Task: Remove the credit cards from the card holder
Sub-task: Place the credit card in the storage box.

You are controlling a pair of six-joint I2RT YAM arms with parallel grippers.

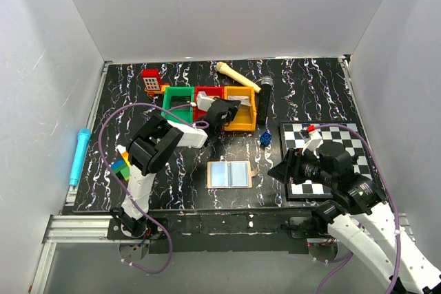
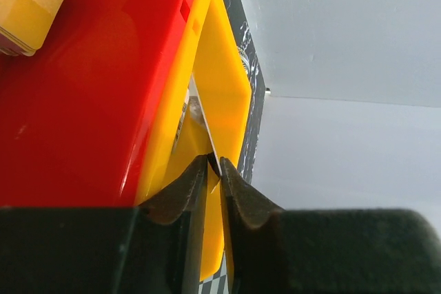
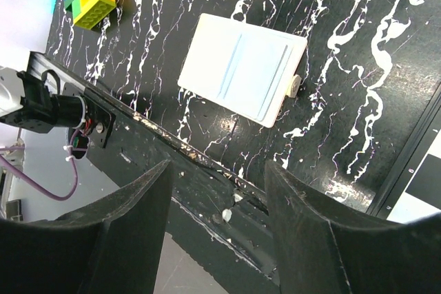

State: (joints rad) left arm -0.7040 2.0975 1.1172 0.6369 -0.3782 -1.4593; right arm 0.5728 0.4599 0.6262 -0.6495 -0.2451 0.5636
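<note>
The card holder (image 1: 229, 173) lies open on the black marbled table, its pale blue two-panel inside facing up; it also shows in the right wrist view (image 3: 241, 67). No card shows on its panels. My left gripper (image 1: 231, 108) hangs over the red bin (image 1: 207, 96) and the yellow bin (image 1: 241, 109). In the left wrist view it (image 2: 214, 163) is shut on a thin white credit card (image 2: 201, 118), seen edge-on against the yellow bin's wall (image 2: 224, 80). My right gripper (image 1: 286, 168) is open and empty, right of the holder, above the table's front edge (image 3: 217, 166).
A green bin (image 1: 178, 101) stands left of the red one. A checkered board (image 1: 344, 135) lies at the right. A toy microphone (image 1: 238, 77), a red toy (image 1: 151, 82), a small blue object (image 1: 265, 139), coloured bricks (image 1: 120, 166) and a blue pen (image 1: 79, 156) lie around.
</note>
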